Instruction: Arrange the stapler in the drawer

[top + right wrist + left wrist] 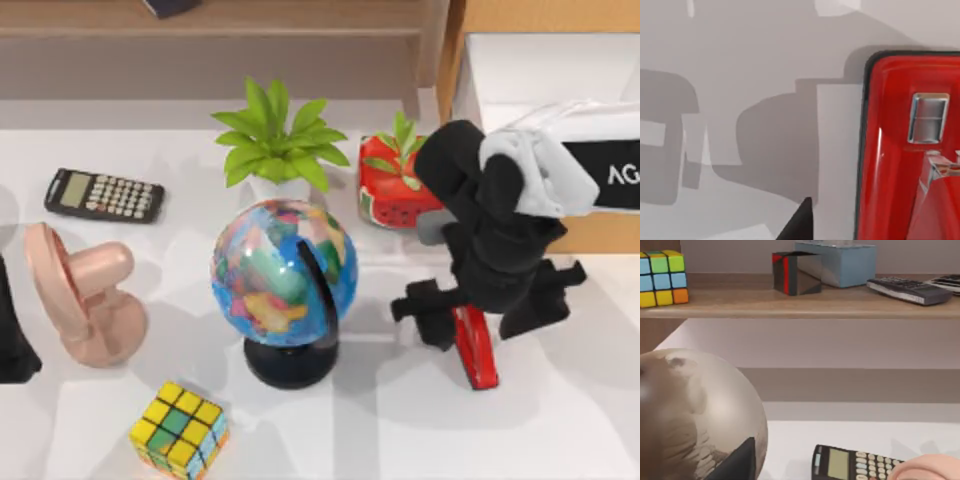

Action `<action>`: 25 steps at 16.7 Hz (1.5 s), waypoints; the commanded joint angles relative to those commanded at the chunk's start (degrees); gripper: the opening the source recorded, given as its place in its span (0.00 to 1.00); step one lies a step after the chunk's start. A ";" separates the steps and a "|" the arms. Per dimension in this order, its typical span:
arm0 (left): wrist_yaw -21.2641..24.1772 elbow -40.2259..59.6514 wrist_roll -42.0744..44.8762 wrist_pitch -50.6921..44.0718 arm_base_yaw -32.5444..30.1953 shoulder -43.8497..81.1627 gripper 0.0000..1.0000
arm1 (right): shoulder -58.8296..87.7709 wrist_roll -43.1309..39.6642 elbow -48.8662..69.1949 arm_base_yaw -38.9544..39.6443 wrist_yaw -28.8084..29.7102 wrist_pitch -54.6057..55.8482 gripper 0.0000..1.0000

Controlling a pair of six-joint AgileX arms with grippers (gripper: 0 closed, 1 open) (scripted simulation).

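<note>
Fingers of my right gripper (pixel 478 318) stand spread wide, one on each side of the stapler (pixel 476 348), and I see no contact with it, so the grip is released. The stapler lies flat on the white table (pixel 560 420), on the right side, to the right of the globe, its red top up. In the right wrist view the stapler (pixel 910 150) is very close, with a dark edge around its base and a small silver plate on top. My right arm reaches in from the right, above the drawer (pixel 545 70). The drawer is at the back right corner, its white inside visible, well apart from the stapler. A red pot (pixel 395 195) with a small plant stands just left of the arm. The globe (pixel 285 275) is in the middle. My left arm (pixel 12 330) is parked at the left edge; I cannot tell how its fingers are.
</note>
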 joint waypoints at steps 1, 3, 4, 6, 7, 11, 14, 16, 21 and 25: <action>0.00 0.00 0.00 0.00 0.00 0.00 1.00 | 0.00 0.00 0.00 0.00 0.00 0.00 0.40; 0.00 0.00 0.00 0.00 0.00 0.00 1.00 | 0.00 0.00 0.00 0.00 0.00 0.00 0.25; 0.00 0.00 0.00 0.00 0.00 0.00 1.00 | 0.00 0.00 0.00 0.00 0.00 0.00 0.17; 0.00 0.00 0.00 0.00 0.00 0.00 1.00 | 0.00 0.00 0.00 0.00 0.00 0.00 0.02; 0.00 0.00 0.00 0.00 0.00 0.00 1.00 | 0.00 0.00 0.00 0.00 0.00 0.00 0.00; 0.00 0.00 0.00 0.00 0.00 0.00 1.00 | 0.00 0.00 0.00 0.00 0.00 0.00 0.00; 0.00 0.00 0.00 0.00 0.00 0.00 1.00 | 0.00 0.00 0.00 0.00 0.00 0.00 0.00; 0.00 0.00 0.00 0.00 0.00 0.00 1.00 | -0.24 0.02 0.18 -0.10 0.07 -0.22 0.00; 0.00 0.00 0.00 0.00 0.00 0.00 1.00 | -2.29 -0.03 2.79 -0.12 0.05 -5.50 0.00; 0.00 0.00 0.00 0.00 0.00 0.00 1.00 | -2.94 -0.07 3.43 -0.16 0.05 -6.26 0.00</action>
